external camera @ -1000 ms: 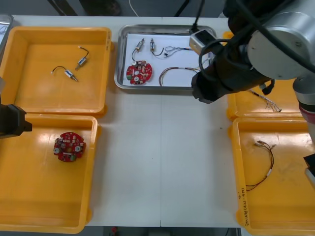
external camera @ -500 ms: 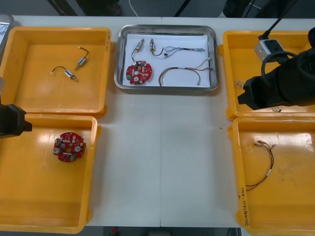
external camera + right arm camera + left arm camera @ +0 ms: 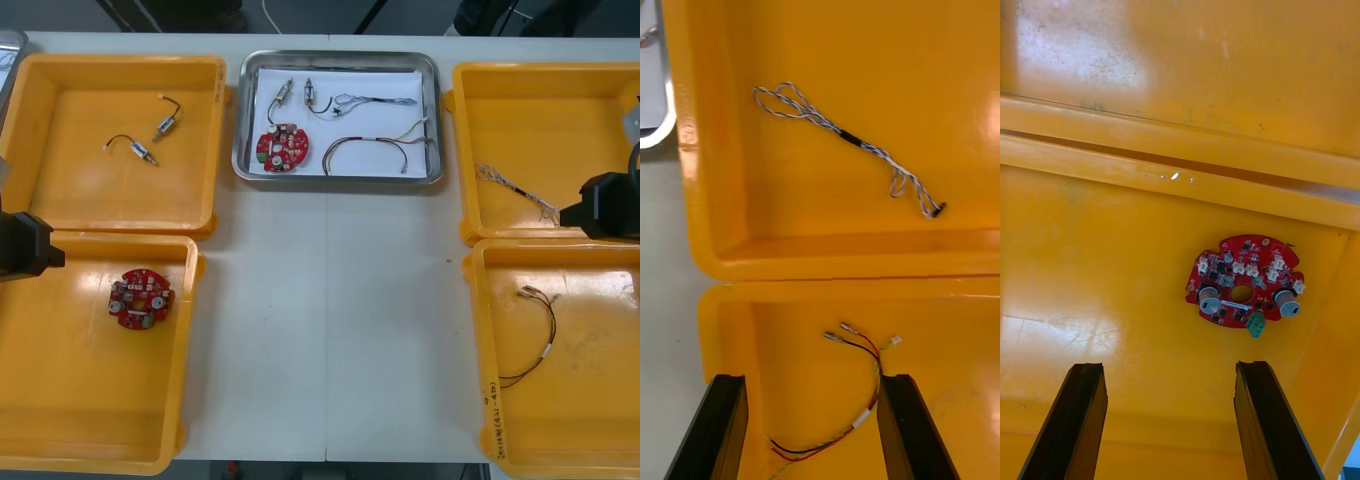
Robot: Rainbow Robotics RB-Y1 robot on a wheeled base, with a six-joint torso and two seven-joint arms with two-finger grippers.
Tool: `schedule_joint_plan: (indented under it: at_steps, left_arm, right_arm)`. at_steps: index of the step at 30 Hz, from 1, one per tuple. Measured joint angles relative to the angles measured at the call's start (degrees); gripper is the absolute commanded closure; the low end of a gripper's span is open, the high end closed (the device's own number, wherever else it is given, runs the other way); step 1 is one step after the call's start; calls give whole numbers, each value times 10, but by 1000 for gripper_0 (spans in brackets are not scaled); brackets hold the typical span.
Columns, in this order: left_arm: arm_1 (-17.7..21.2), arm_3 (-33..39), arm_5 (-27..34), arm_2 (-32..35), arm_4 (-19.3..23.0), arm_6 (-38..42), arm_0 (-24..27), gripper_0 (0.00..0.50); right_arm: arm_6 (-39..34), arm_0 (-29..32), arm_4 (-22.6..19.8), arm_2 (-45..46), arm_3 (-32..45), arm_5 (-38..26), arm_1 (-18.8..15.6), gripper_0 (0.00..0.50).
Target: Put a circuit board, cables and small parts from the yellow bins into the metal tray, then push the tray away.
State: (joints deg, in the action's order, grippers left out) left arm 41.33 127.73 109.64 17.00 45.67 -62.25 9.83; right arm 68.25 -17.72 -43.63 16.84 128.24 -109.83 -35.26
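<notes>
The metal tray [image 3: 238,120] stands at the table's far middle, white inside. In it lie a red circuit board [image 3: 282,147], two small metal parts [image 3: 285,92], a twisted blue and white cable [image 3: 375,99] and a red and yellow cable [image 3: 368,145]. My right gripper [image 3: 816,431] hangs open over the near right bin, above a red and yellow cable [image 3: 857,375]. A twisted blue and white cable [image 3: 846,137] lies in the bin beyond. My left gripper [image 3: 1171,424] stays open above the near left bin, short of a second circuit board [image 3: 1244,289].
The far left bin [image 3: 115,215] holds two small metal parts [image 3: 140,150]. The right arm [image 3: 605,205] sits at the right edge over the seam between the two right bins; the left arm [image 3: 25,245] is parked at the left edge.
The right arm has drawn back from the tray's right side to the right edge, over the right bins. The left arm has not moved.
</notes>
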Motion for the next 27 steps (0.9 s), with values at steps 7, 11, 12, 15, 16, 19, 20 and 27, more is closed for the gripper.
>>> schedule_joint_plan:
  at_steps: [7, 11, 12, 15, 16, 19, 20, 27]
  left_arm:
    - [0, 0, 0, 0, 0, 0, 0, 0]
    - [0, 0, 0, 0, 0, 0, 0, 0]
    - [0, 0, 0, 0, 0, 0, 0, 0]
    - [0, 0, 0, 0, 0, 0, 0, 0]
    - [0, 0, 0, 0, 0, 0, 0, 0]
    - [0, 0, 0, 0, 0, 0, 0, 0]
    - [0, 0, 0, 0, 0, 0, 0, 0]
    - [0, 0, 0, 0, 0, 0, 0, 0]
  right_arm:
    - [0, 55, 6, 29, 21, 0, -5, 0]
    - [0, 79, 6, 48, 24, 0, -5, 0]
    - [1, 84, 6, 52, 24, 0, -6, 0]
    - [1, 93, 6, 60, 24, 0, -8, 0]
    - [2, 96, 6, 62, 24, 0, -8, 0]
    - [4, 103, 6, 67, 24, 0, -8, 0]
    - [8, 106, 7, 69, 24, 0, -8, 0]
    - [35, 120, 12, 75, 25, 0, -8, 0]
